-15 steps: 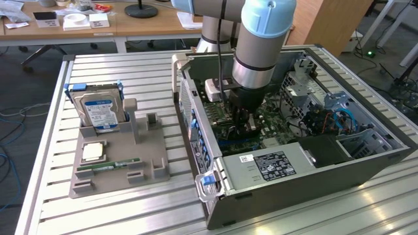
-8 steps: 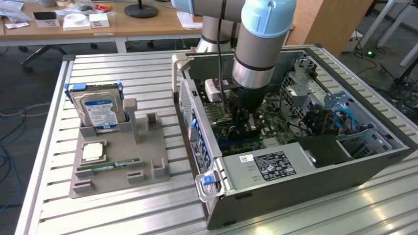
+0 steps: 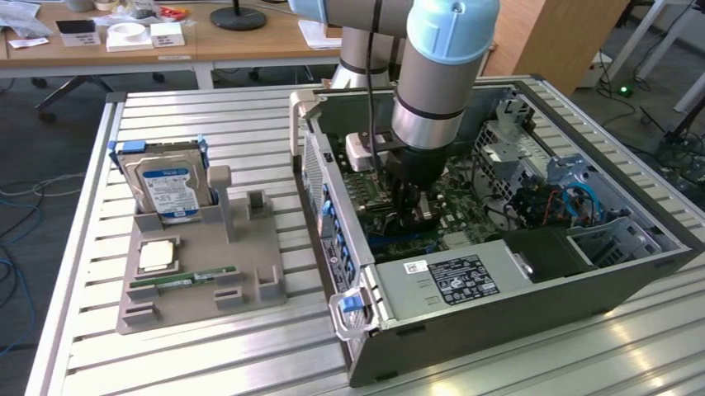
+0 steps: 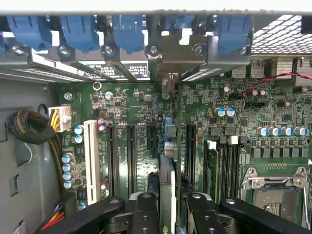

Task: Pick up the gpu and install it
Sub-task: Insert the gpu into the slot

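Observation:
The gpu (image 4: 166, 171) shows edge-on as a thin dark card standing upright over the green motherboard (image 4: 234, 122). It lines up with an expansion slot, and its far end reaches toward the metal bracket (image 4: 169, 82) at the case's rear wall. My gripper (image 4: 166, 214) is shut on the gpu, with one black finger (image 4: 146, 210) on each side of it. In the exterior view the gripper (image 3: 410, 210) is lowered deep inside the open computer case (image 3: 484, 318), just above the motherboard. Whether the card's edge sits in the slot cannot be told.
Black slots (image 4: 130, 151) and a white slot (image 4: 91, 156) lie beside the card, with memory slots and a CPU socket (image 4: 275, 190) on the other side. Blue latches (image 4: 78, 29) line the rear wall. Outside, a grey tray (image 3: 253, 289) holds a hard drive (image 3: 165, 186) and a memory stick (image 3: 182, 280).

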`<state>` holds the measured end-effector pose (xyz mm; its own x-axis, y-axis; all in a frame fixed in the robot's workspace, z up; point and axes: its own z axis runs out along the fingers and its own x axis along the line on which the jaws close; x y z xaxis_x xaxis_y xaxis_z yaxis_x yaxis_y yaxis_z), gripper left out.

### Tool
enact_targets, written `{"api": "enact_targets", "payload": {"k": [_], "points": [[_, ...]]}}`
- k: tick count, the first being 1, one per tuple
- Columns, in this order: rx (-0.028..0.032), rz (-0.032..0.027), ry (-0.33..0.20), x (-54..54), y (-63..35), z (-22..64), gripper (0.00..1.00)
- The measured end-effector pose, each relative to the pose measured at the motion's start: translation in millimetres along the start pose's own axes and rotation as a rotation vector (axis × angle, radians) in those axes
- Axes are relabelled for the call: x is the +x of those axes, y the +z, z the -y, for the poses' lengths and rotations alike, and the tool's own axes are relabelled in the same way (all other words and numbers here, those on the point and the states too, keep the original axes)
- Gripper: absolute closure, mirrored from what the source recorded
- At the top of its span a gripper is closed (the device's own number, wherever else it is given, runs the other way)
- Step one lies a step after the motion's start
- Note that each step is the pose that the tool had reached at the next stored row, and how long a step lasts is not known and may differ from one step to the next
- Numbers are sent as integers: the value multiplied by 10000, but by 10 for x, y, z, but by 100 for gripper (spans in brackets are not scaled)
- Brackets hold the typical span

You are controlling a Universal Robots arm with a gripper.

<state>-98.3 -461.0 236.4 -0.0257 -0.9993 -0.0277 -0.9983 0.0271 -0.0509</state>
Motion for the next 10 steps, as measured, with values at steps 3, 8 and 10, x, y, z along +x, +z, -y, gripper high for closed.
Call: {"api": "enact_targets", "payload": {"k": [3, 8, 10], "points": [[0, -9, 0, 0, -3, 0, 67], [-2, -11, -2, 1, -4, 1, 49], [-2, -11, -2, 1, -4, 0, 43]]}}
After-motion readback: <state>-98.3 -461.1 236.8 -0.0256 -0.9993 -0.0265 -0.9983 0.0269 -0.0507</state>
